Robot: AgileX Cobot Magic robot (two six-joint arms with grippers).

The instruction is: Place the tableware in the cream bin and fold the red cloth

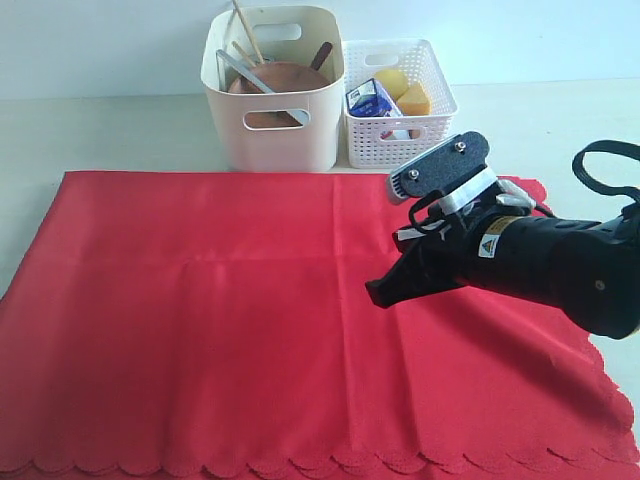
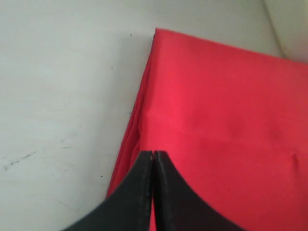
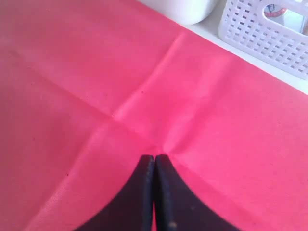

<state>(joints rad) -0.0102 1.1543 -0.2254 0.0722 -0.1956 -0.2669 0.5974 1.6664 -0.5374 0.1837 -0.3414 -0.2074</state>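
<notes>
We see the red cloth (image 1: 250, 330) spread flat on the desk (image 1: 100, 130), with its near corners running out of frame. Behind it the cream bin (image 1: 270, 140) holds the round brown plate (image 1: 285, 78), chopsticks (image 1: 245, 30), knife (image 1: 240, 70) and spoon (image 1: 321, 55). Its wall hides anything deeper. The right gripper (image 1: 378, 293) hangs over the cloth's crossing creases, jaws together. The left gripper (image 2: 153, 154), outside the exterior view, has its jaws together above a cloth edge. We cannot tell whether either touches the fabric.

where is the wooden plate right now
In the exterior view the wooden plate sits inside the cream bin at the back, left of the white lattice basket.
</notes>
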